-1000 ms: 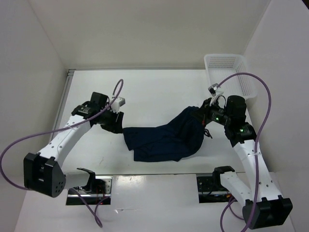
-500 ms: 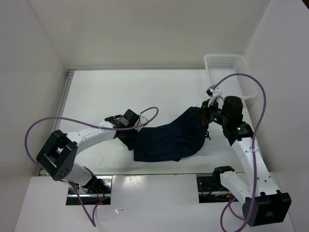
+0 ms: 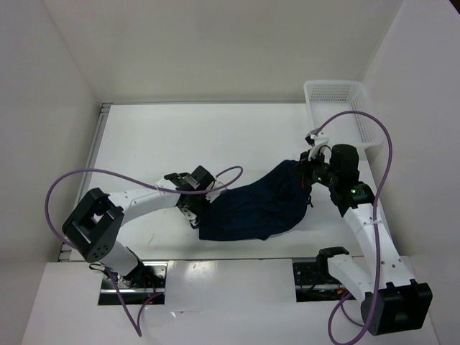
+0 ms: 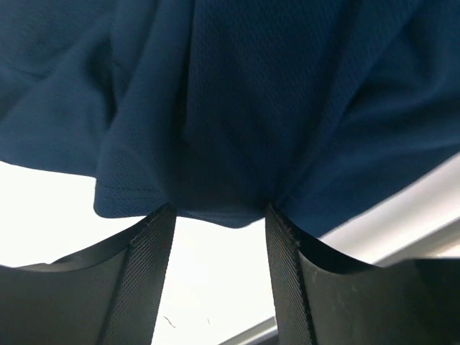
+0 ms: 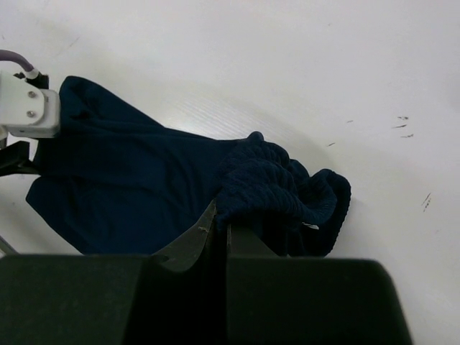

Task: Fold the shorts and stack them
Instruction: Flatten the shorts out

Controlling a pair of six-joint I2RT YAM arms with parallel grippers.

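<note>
Dark navy shorts (image 3: 251, 208) lie spread and rumpled on the white table. My right gripper (image 3: 307, 171) is shut on their bunched ribbed waistband (image 5: 277, 194) at the right end and holds it lifted. My left gripper (image 3: 197, 210) is open at the shorts' left hem; in the left wrist view the hem (image 4: 215, 144) hangs just beyond the tips of the two spread fingers (image 4: 147, 273), with bare table between them.
A white plastic basket (image 3: 343, 115) stands at the table's back right corner. White walls close in the left, back and right sides. The table's near edge with two mounting plates (image 3: 136, 277) runs below the shorts.
My left arm has come down at the shorts' left edge. My right gripper has stayed on the waistband, shifting only slightly.
</note>
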